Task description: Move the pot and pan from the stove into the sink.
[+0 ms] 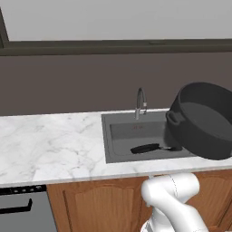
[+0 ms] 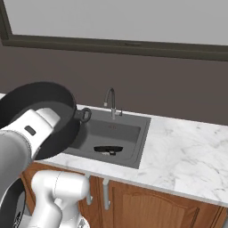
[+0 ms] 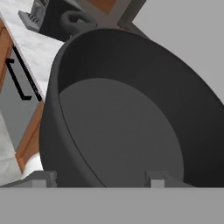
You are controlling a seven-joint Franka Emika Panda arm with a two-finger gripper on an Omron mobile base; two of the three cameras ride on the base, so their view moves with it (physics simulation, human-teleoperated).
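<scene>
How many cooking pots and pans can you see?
2. The pan lies in the sink. The pot is tilted in the air above the sink's side, at the gripper.

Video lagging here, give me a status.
Pincer shut on pot, tilted, held beside the sink. Pan already in basin. Faucet stands clear behind.

The sink sat recessed in the bench, with the faucet standing at its rear edge before the back wall. The pan lay inside the basin near its front wall. The pot hung tilted in the air above the sink's right side, while a dishwasher stood under the bench at far left.
</scene>
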